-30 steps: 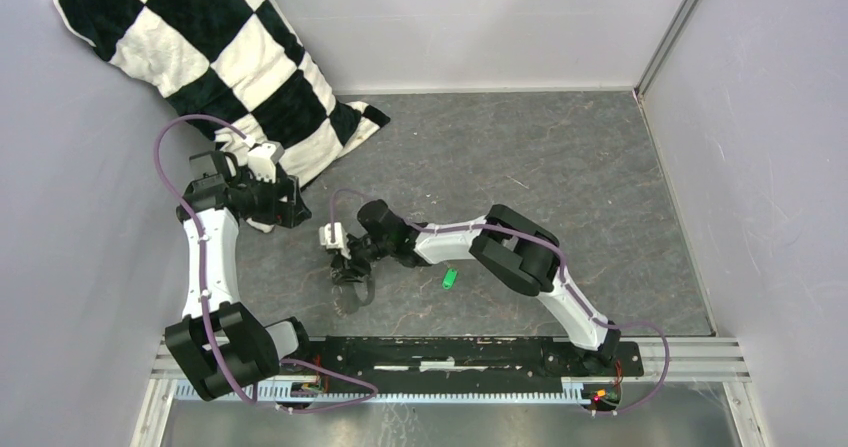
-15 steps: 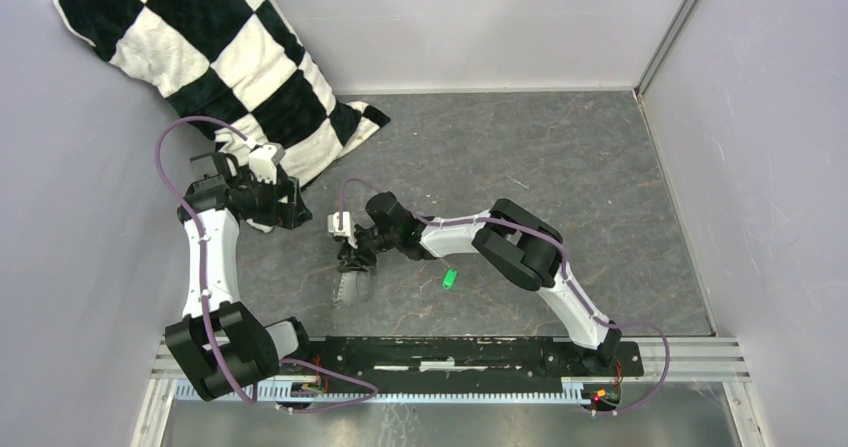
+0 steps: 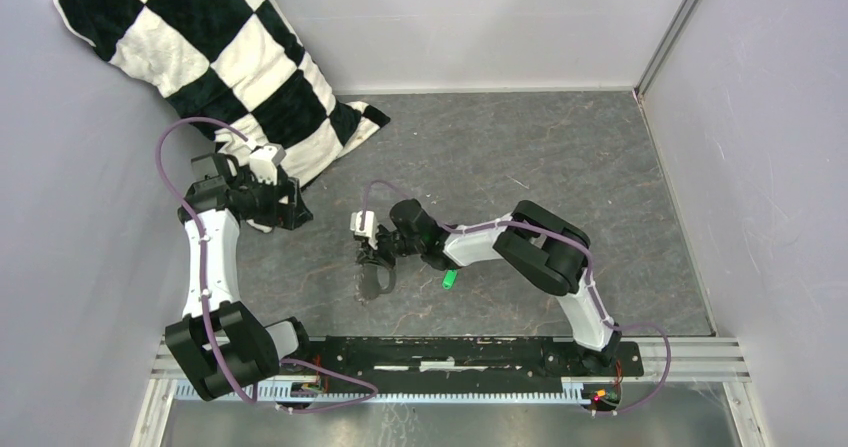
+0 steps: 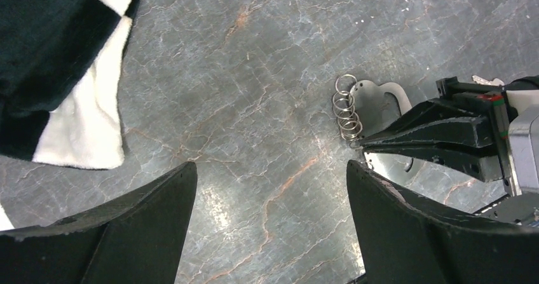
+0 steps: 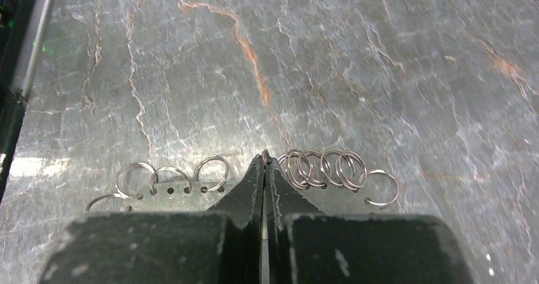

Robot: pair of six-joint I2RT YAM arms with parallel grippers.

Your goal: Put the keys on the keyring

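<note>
The keyring (image 3: 372, 285), a silvery loop-shaped plate with small wire rings along one edge, hangs from my right gripper (image 3: 376, 260) near the table's middle. In the right wrist view the jaws (image 5: 264, 160) are pressed together on its ringed edge (image 5: 171, 195), with rings on both sides (image 5: 318, 168). The green-tagged key (image 3: 449, 279) lies on the table just right of it, under my right forearm. My left gripper (image 3: 291, 208) hovers to the left, wide open over bare table (image 4: 272, 166). Its camera sees the keyring (image 4: 375, 94) pinched by the right fingers (image 4: 432, 135).
A black-and-white checkered cushion (image 3: 220, 67) leans in the back left corner, its edge (image 4: 57, 74) close to my left gripper. Grey walls enclose the marbled tabletop (image 3: 560, 167). The arms' base rail (image 3: 450, 352) runs along the near edge.
My right gripper has closed on the keyring's ringed edge and moved to the right, taking the keyring along. The left arm has barely moved.
</note>
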